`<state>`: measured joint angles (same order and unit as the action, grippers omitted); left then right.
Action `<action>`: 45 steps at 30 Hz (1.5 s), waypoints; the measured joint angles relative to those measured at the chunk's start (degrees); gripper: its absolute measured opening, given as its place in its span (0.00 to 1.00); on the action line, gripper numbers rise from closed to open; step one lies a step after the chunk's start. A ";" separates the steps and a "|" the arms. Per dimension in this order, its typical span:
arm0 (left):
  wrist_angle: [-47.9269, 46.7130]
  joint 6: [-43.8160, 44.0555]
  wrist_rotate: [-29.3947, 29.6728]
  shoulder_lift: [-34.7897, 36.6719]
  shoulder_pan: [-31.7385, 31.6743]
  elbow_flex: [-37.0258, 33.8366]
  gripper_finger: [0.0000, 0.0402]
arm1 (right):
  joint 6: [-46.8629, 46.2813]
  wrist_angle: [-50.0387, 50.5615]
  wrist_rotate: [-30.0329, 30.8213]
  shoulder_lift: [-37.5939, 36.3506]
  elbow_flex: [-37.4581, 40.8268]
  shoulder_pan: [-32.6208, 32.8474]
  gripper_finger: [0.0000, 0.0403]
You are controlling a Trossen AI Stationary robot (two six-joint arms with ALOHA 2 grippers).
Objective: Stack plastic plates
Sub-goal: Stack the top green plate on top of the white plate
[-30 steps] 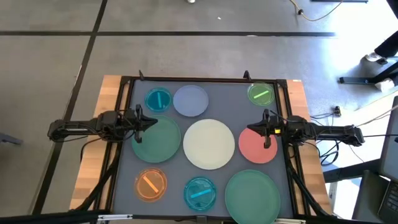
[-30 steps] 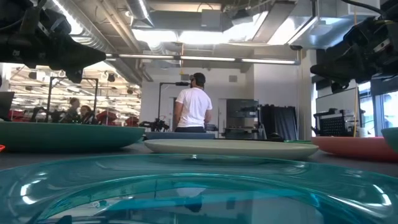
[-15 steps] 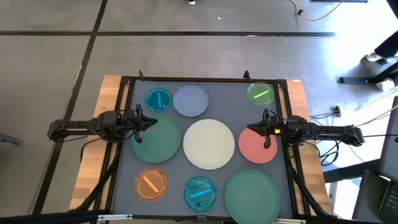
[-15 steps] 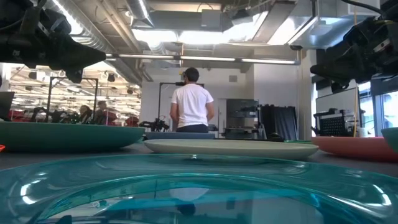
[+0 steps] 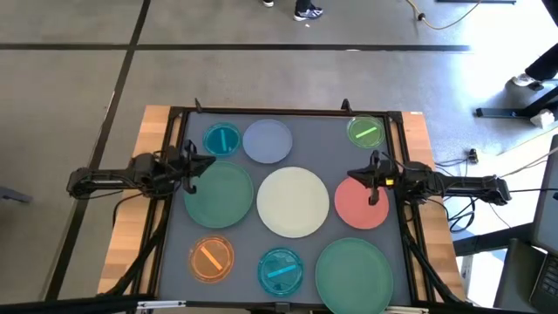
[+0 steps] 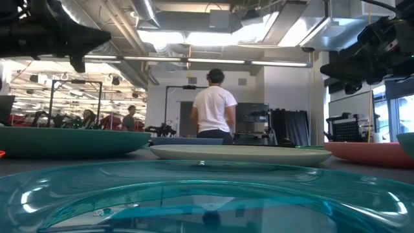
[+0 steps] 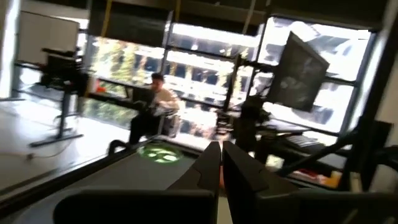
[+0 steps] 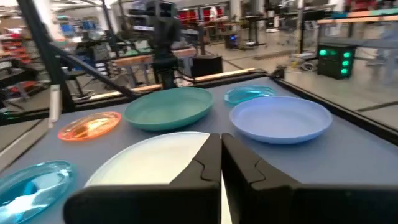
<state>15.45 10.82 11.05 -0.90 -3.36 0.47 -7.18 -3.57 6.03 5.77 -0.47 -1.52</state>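
Nine plates lie flat and apart on the grey mat. Far row: small blue plate (image 5: 221, 138), lavender plate (image 5: 268, 140), small green plate (image 5: 365, 132). Middle row: large green plate (image 5: 219, 194), cream plate (image 5: 293, 201), pink plate (image 5: 362, 202). Near row: orange plate (image 5: 211, 257), teal plate (image 5: 280, 269), second large green plate (image 5: 354, 275). My left gripper (image 5: 209, 164) hovers shut above the far rim of the left green plate. My right gripper (image 5: 350, 180) hovers shut above the pink plate's far-left rim. Both wrist views show the fingers together, left (image 7: 221, 163) and right (image 8: 221, 155).
A black frame (image 5: 288, 112) borders the mat, with wooden table edges (image 5: 131, 218) outside it. In the low view the teal plate (image 6: 207, 194) fills the foreground. A person (image 6: 217, 110) stands in the room beyond the table. Another person (image 7: 155, 99) sits far off.
My left gripper has risen a little and drifted slightly toward the table's far edge, staying shut. My right gripper has kept still. No plate has moved. The person beyond the table has walked toward the right.
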 joint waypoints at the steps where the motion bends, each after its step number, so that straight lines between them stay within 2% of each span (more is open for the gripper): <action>1: 0.93 -0.65 -1.25 -0.01 0.02 0.00 0.03 | 0.02 -0.03 0.46 0.01 0.00 0.00 0.01; 6: 2.37 -2.61 -2.73 -0.34 0.02 -0.02 0.03 | 3.31 -6.33 3.46 0.41 0.00 0.00 0.01; 11: 5.40 -2.10 -2.68 -1.61 0.02 0.00 0.03 | 6.91 -11.95 3.49 0.47 -0.02 0.00 0.01; 14: 7.62 -1.93 -4.84 -3.92 0.02 0.00 0.03 | 7.64 -13.87 3.48 0.97 -0.02 0.00 0.01; 18: 13.88 -2.28 -6.15 -9.16 0.02 0.00 0.03 | 7.74 -17.35 3.56 3.45 -0.02 0.00 0.01; 25: 21.65 -2.39 -5.79 -18.70 0.00 0.69 0.03 | 9.32 -17.40 3.58 4.99 -0.04 0.00 0.01; 31: 22.50 -0.58 -5.10 -26.93 0.61 3.73 0.03 | 10.71 -17.44 3.60 4.95 -0.04 0.00 0.01; 37: 22.39 0.12 2.04 -37.35 3.18 8.32 0.03 | 10.97 -18.43 3.60 4.95 -0.04 0.00 0.01; 45: 22.37 -5.53 1.50 -51.25 6.34 18.13 0.03 | 14.46 -19.08 4.06 4.93 -0.07 0.00 0.01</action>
<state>37.82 5.28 12.55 -52.15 2.98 18.60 7.28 -22.66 10.09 10.70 -0.54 -1.52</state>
